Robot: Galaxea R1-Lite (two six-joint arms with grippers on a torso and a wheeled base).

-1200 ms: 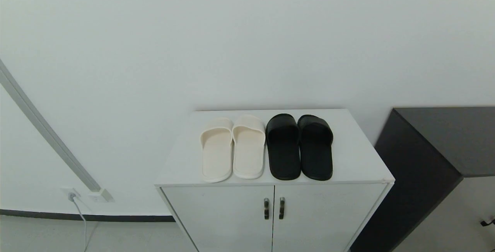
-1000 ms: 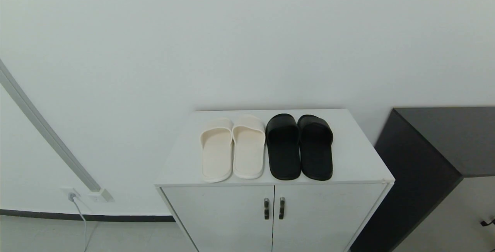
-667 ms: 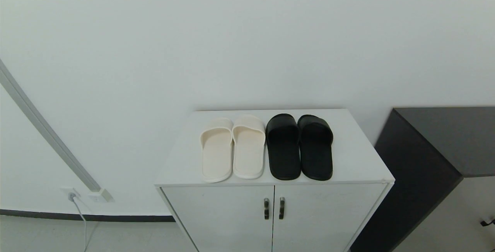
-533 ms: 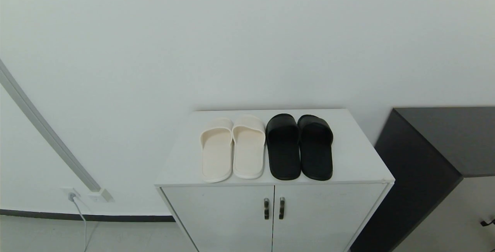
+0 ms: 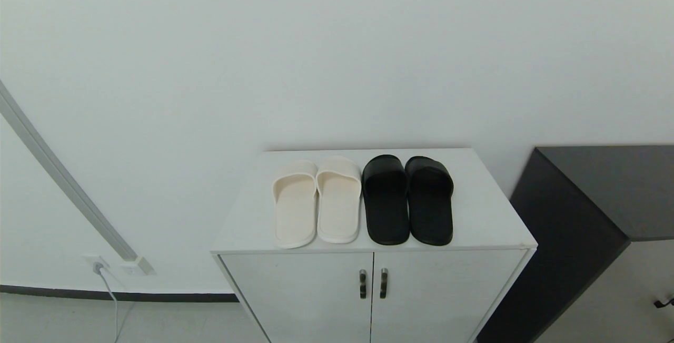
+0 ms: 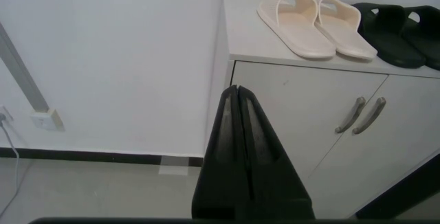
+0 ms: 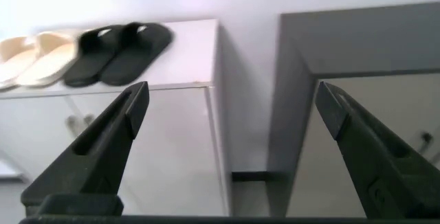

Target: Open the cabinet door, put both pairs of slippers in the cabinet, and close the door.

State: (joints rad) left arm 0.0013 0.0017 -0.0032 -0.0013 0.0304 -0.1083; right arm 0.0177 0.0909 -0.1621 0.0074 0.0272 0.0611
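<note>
Nothing in the head view has shifted over the last second. The cream slippers (image 5: 316,206) and the black slippers (image 5: 408,201) lie where they lay, side by side on top of the white cabinet (image 5: 489,227), toes toward the wall, the two pairs touching or nearly so. Both doors are shut, and the two handles (image 5: 373,283) stand close together at the centre seam. So you are, by my reading, at the very start: no door opened, no slipper lifted, and the first job is a handle.

Your left pincer (image 6: 237,90) is clenched on nothing, its fingers pressed flat together, and sits low in front of the cabinet's left corner, well apart from the handles. Your right pincer (image 7: 232,90) is released, fingers spread wide, and looks toward the cabinet's right side and the dark cabinet (image 5: 579,216) standing just beside it.

The head view cuts the doors off not far below the handles, so you cannot see their lower edges or the floor in front. The inside of the cabinet is hidden, and you cannot tell what shelves or room it holds. A wall socket (image 5: 97,265) with a cable sits to the left.
</note>
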